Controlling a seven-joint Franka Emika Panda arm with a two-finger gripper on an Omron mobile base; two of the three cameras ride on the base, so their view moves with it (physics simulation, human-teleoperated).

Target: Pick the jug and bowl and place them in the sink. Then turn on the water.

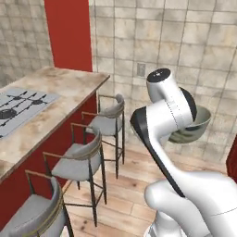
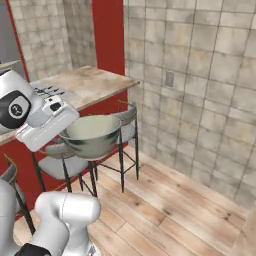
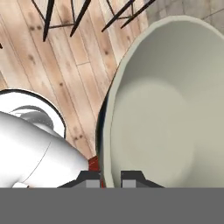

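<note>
The gripper [image 3: 109, 179] is clamped on the bowl [image 3: 166, 109]: in the hand view its two tips sit either side of the near rim, one inside the cream hollow and one outside. From the right base view the bowl [image 2: 92, 136] hangs level in mid-air off the hand, mouth up, above the wooden floor [image 2: 165, 210] and in front of the stools [image 2: 125, 125]. In the left base view the bowl [image 1: 192, 127] peeks out behind the arm's upper link. Beyond are the counter [image 1: 65, 88] with its cooktop [image 1: 21, 106] and the tiled wall [image 2: 200, 75]. The step in hand looks like carrying the bowl toward the sink, so the base has driving left to do. A rim pinch is a thin hold, and how deep the tips bite is hard to judge, so the carry wants a level wrist, slow turns and clearance from the stool backs and counter edge, then a low release into the basin.
</note>
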